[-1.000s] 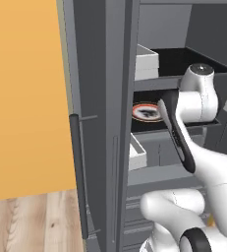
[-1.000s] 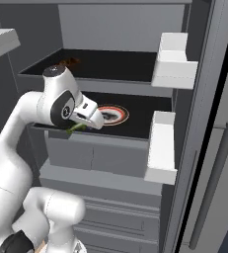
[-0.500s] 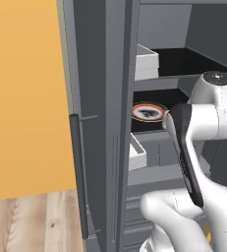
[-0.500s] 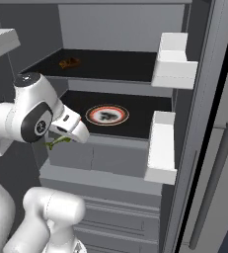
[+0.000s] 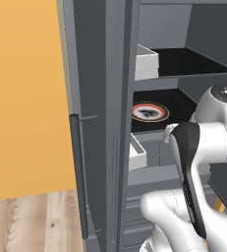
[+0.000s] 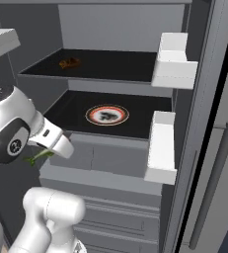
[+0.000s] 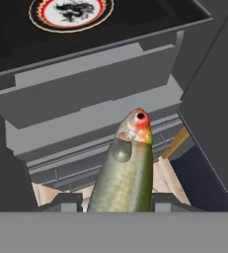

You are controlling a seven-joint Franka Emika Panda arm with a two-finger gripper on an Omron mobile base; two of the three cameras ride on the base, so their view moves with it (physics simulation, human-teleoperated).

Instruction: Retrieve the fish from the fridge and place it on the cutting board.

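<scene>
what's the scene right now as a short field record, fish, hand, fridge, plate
fish: slim grey-green fish with a red-orange head, held between the hand's dark finger tips, head pointing away from the hand
hand: two-finger hand shut on the fish, out in front of the fridge, below the plate's shelf
fridge: tall dark grey fridge, door open, black shelves and white door bins showing
plate: round red-rimmed plate on the middle black shelf, with a dark pattern at its centre
upper shelf: small brown item, too small to identify

Your gripper (image 7: 116,203), clamped on fish (image 7: 127,165), sits outside fridge (image 6: 110,163); shelf edge (image 7: 100,47) with plate (image 7: 71,10) ahead, dark panel (image 7: 214,99) close on right, open gap below.
</scene>
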